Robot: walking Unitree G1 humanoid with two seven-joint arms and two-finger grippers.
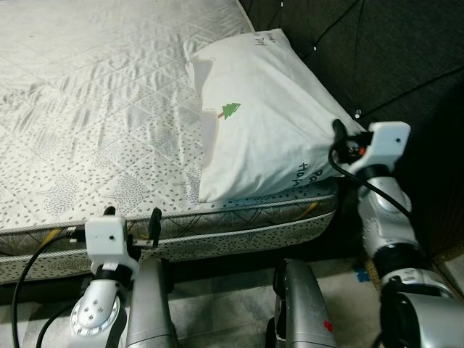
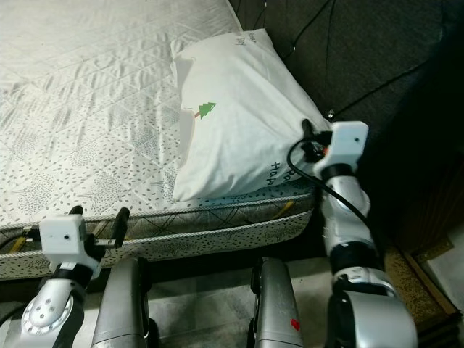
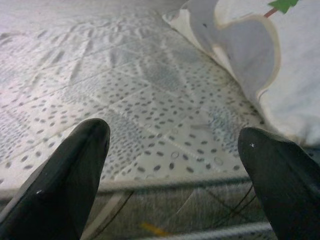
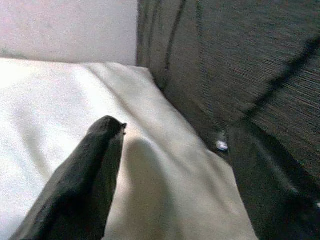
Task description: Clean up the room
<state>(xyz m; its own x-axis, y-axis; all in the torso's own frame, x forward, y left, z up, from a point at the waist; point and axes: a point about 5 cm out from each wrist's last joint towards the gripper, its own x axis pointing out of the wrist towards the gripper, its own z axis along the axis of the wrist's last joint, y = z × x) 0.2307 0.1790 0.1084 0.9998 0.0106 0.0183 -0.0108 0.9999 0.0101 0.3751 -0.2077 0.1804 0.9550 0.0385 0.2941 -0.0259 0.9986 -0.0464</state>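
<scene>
Two grippers are working at the bed's near edge. Our left gripper (image 1: pixel 132 217) is hovering wide open and empty, with the quilted white speckled mattress (image 1: pixel 94 109) just ahead of it. Beyond it to the right, the white pillow with a green tree print (image 1: pixel 254 116) is lying against the dark fabric headboard (image 1: pixel 377 51). Our right gripper (image 4: pixel 170 165) is spread open, one finger pressing the pillow's corner, gripping nothing. We are judging the pillow nearly placed; straightening looks unfinished.

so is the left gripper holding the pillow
No, the left gripper hangs open and empty at the mattress edge, apart from the pillow lying to its right.
</scene>
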